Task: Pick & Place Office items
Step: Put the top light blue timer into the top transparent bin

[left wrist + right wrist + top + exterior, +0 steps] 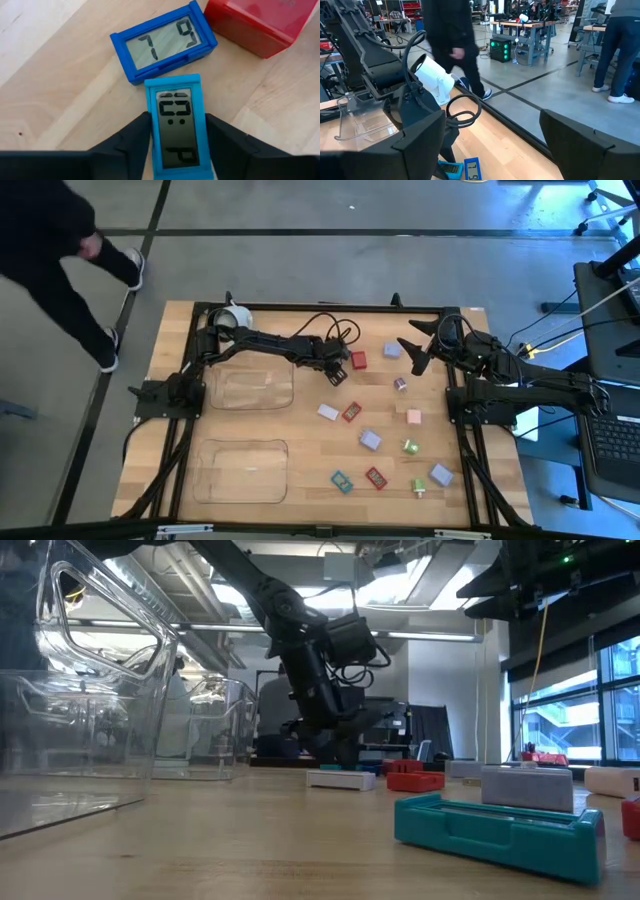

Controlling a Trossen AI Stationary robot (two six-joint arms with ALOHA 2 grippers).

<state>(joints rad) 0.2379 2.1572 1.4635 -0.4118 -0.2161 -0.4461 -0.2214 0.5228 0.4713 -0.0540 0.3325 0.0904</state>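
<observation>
Light-blue small display piece [179,125] sits clamped between the left gripper [177,145] fingers, touching a dark-blue one [163,42]. From above, the left gripper [336,366] works mid-table; the right gripper [418,352], wide open, empty, hangs near the far right corner.

The table [55,100] is pale wood, smooth and matt (faint grain shows). The light-blue item [176,125] and darker blue item [162,42] look like plastic with glossy grey screens. The trays [90,710] are clear, shiny plastic.
</observation>
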